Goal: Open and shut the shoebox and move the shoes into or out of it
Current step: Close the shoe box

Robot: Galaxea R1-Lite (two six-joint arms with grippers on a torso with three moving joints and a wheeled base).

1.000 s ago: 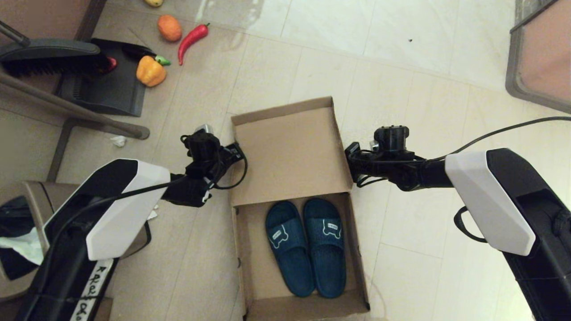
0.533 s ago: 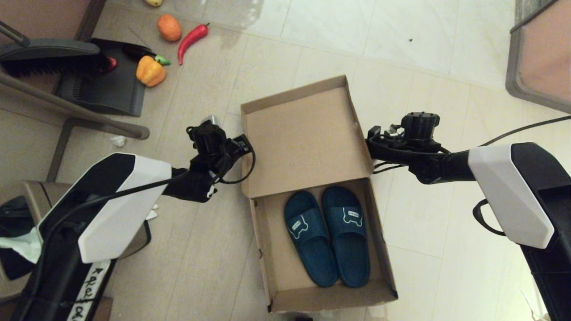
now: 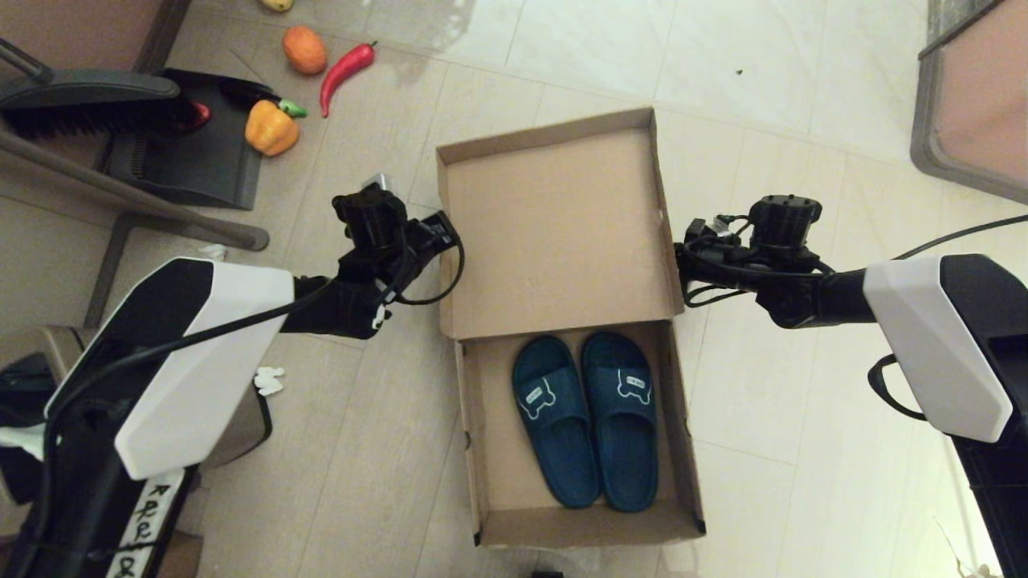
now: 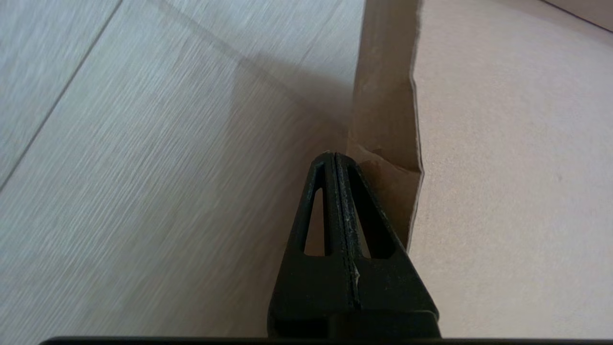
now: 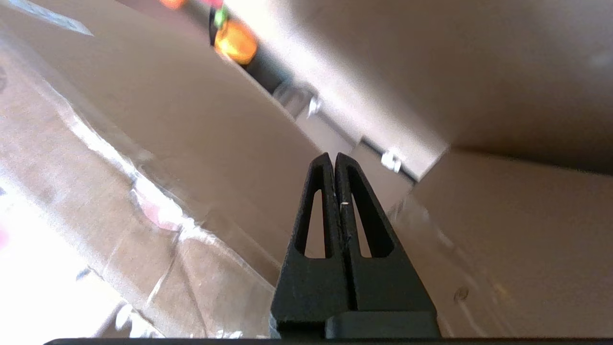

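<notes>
The brown cardboard shoebox [image 3: 475, 449] stands open on the floor, its hinged lid [image 3: 554, 225] leaning back away from me. Both teal-blue slippers lie side by side inside, the left one [image 3: 554, 425] and the right one [image 3: 625, 417], each strap showing a white bear outline. My left gripper [image 3: 444, 234] is shut at the lid's left side flap [image 4: 383, 100], its tip [image 4: 334, 155] against the flap's outside, holding nothing. My right gripper [image 3: 683, 261] is shut and empty at the lid's right edge; in its wrist view the tip [image 5: 333, 155] points at the lid's taped outer face [image 5: 158, 143].
A dustpan and brush [image 3: 161, 136] lie at the far left with a toy orange pepper [image 3: 271, 128], a red chili [image 3: 345, 68] and an orange [image 3: 305, 50] nearby. A brown bin [image 3: 48, 401] stands at my left, furniture [image 3: 976, 96] at the far right.
The lid has swung up a little and the box has slid to the right. Both grippers have moved forward along the lid's side edges, still shut.
</notes>
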